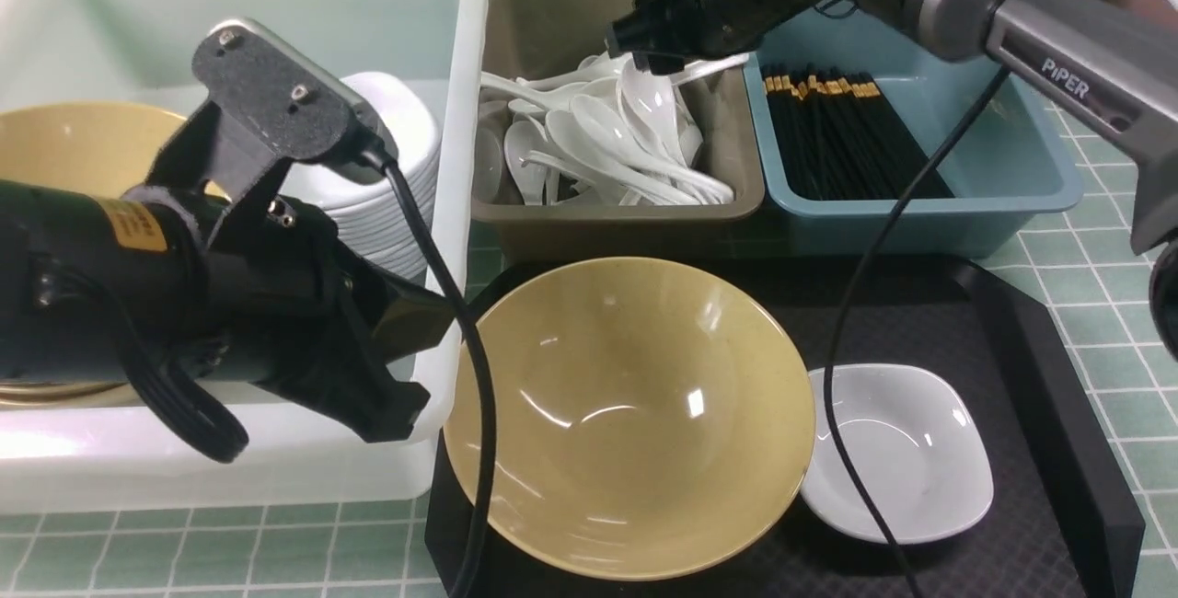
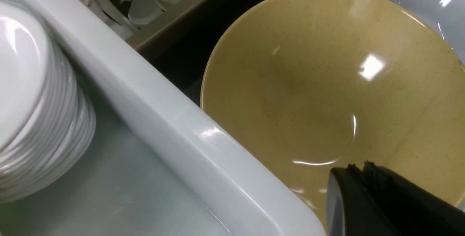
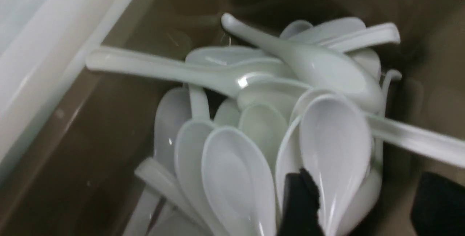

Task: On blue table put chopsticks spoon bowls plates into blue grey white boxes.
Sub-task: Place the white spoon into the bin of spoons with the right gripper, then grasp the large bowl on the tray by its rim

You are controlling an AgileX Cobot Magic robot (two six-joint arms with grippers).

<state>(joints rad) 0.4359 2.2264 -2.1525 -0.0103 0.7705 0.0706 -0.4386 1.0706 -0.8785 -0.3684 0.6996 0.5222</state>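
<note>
Front view
Blue table (image 1: 1086, 304): is carrying three boxes along its far side and a black tray (image 1: 1040, 377) nearer the robot.
White box (image 1: 460, 28): is standing on the left, holding a stack of plates (image 1: 396, 184) and, further left, a stack of bowls.
Grey box (image 1: 617, 216): is standing in the middle, holding a heap of spoons (image 1: 607, 147).
Blue box (image 1: 1012, 193): is standing on the right, with the chopsticks (image 1: 847, 138) lying side by side inside it, gold bands toward the far end.
Bowl (image 1: 635, 414): is sitting upright on the black tray, just beside the white box.
Plate (image 1: 906, 455): is lying on the tray to the right of the bowl, whose rim is overlapping its left edge.
Left gripper (image 1: 405, 405): is hanging over the white box's near right corner.
Right gripper (image 1: 658, 60): is hovering over the grey box, just above the spoons.

Left wrist view
Left gripper (image 2: 358, 167): is keeping its fingers pressed together with nothing between them, above the inside of the bowl (image 2: 327, 76) and near the white box's rim (image 2: 174, 119).
Stack of plates (image 2: 32, 101): is sitting inside the white box, close to that wall.

Right wrist view
Right gripper (image 3: 367, 192): is holding its fingers (image 3: 299, 203) well apart, clamping nothing; one spoon's scoop is lying on the heap between them, beside one finger.
Spoons (image 3: 254, 127): are lying heaped in the grey box (image 3: 91, 149), handles crossing.
</note>
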